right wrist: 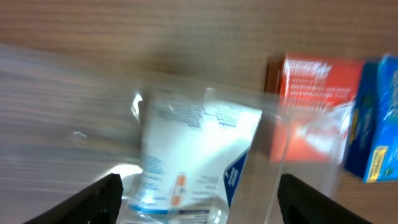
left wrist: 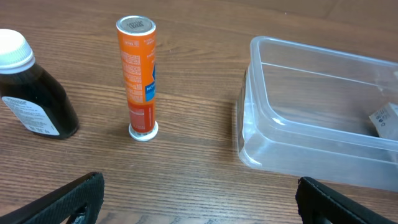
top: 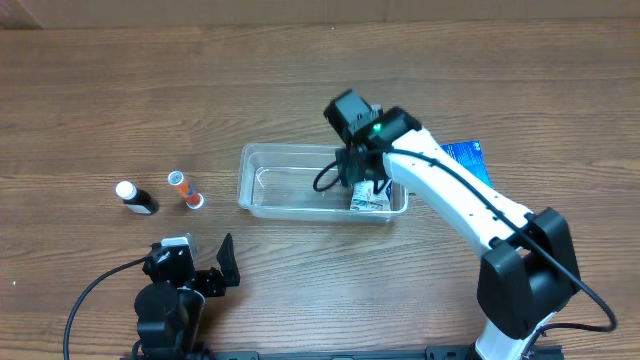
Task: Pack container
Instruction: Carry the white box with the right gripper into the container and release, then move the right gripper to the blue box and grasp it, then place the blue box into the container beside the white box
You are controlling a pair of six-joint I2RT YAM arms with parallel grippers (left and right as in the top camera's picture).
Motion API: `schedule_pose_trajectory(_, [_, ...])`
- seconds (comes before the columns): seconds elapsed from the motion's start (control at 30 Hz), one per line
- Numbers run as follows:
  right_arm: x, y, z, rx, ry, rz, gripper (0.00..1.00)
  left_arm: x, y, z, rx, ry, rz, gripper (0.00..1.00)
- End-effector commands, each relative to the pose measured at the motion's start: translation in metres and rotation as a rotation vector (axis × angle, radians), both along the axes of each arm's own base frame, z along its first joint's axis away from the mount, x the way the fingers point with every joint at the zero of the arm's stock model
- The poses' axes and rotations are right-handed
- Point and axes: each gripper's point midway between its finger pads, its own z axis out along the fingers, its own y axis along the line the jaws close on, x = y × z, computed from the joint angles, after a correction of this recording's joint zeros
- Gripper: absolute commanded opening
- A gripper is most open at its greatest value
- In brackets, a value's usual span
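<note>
The clear container (top: 290,185) sits mid-table; it also shows in the left wrist view (left wrist: 323,118). A white box with blue print (top: 368,200) lies inside at its right end, also in the right wrist view (right wrist: 193,149). My right gripper (top: 362,170) hovers open over that box, its fingers wide apart and not touching it (right wrist: 199,199). My left gripper (top: 205,265) is open and empty near the front edge (left wrist: 199,199). An orange tube (left wrist: 138,74) and a dark bottle with a white cap (left wrist: 31,87) stand left of the container.
A blue box (top: 468,158) lies on the table right of the container, behind my right arm. In the right wrist view a red box (right wrist: 311,106) and the blue box (right wrist: 379,118) lie just outside the container's wall.
</note>
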Motion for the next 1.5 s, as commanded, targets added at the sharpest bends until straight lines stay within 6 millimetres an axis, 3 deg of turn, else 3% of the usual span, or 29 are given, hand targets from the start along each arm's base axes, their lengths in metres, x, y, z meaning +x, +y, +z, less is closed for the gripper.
schedule_pose_trajectory(0.0, [0.023, -0.003, 0.112, 0.128, -0.209, -0.016, 0.89, 0.000, 0.001, 0.001, 0.025, -0.010, -0.006, 1.00])
schedule_pose_trajectory(0.07, [0.034, -0.034, 0.154, 0.167, -0.298, -0.089, 0.98, 0.000, 0.001, 0.001, 0.025, -0.010, -0.006, 1.00])
schedule_pose_trajectory(0.1, [0.040, -0.055, 0.163, 0.170, -0.322, -0.138, 0.99, 0.000, 0.001, 0.001, 0.025, -0.011, -0.006, 1.00])
schedule_pose_trajectory(0.17, [0.050, -0.100, 0.161, 0.176, -0.300, -0.197, 1.00, 0.000, 0.001, 0.001, 0.025, -0.011, -0.006, 1.00])
schedule_pose_trajectory(0.23, [0.058, -0.144, 0.123, 0.226, -0.169, -0.174, 1.00, 0.000, 0.001, 0.001, 0.025, -0.010, -0.006, 1.00])
schedule_pose_trajectory(0.37, [0.053, -0.209, 0.037, 0.178, 0.045, -0.223, 1.00, 0.000, 0.001, 0.001, 0.025, -0.011, -0.006, 1.00])
schedule_pose_trajectory(0.53, [0.049, -0.223, -0.014, 0.150, 0.183, -0.130, 1.00, 0.000, 0.001, 0.001, 0.025, -0.010, -0.006, 1.00])
schedule_pose_trajectory(0.8, [0.034, -0.204, -0.062, 0.230, 0.345, -0.096, 1.00, 0.000, 0.001, 0.001, 0.025, -0.010, -0.006, 1.00])
schedule_pose_trajectory(0.93, [0.017, -0.195, -0.093, 0.220, 0.385, -0.111, 1.00, 0.000, 0.001, 0.001, 0.025, -0.010, -0.006, 1.00])
schedule_pose_trajectory(1.03, [0.008, -0.216, -0.113, 0.090, 0.379, -0.244, 0.97, 0.000, 0.001, 0.001, 0.025, -0.011, -0.006, 1.00])
schedule_pose_trajectory(1.2, [0.008, -0.234, -0.106, -0.006, 0.355, -0.369, 0.80, 0.000, 0.001, 0.001, 0.025, -0.010, -0.006, 1.00])
schedule_pose_trajectory(1.33, [0.021, -0.226, -0.051, 0.033, 0.270, -0.382, 0.71, 0.000, 0.001, 0.001, 0.025, -0.011, -0.006, 1.00])
schedule_pose_trajectory(1.37, [0.023, -0.219, -0.028, 0.044, 0.229, -0.388, 0.71, 0.000, 0.001, 0.001, 0.025, -0.010, -0.006, 1.00])
schedule_pose_trajectory(1.47, [0.015, -0.181, 0.038, 0.083, 0.112, -0.309, 0.72, 0.000, 0.001, 0.001, 0.025, -0.010, -0.006, 1.00])
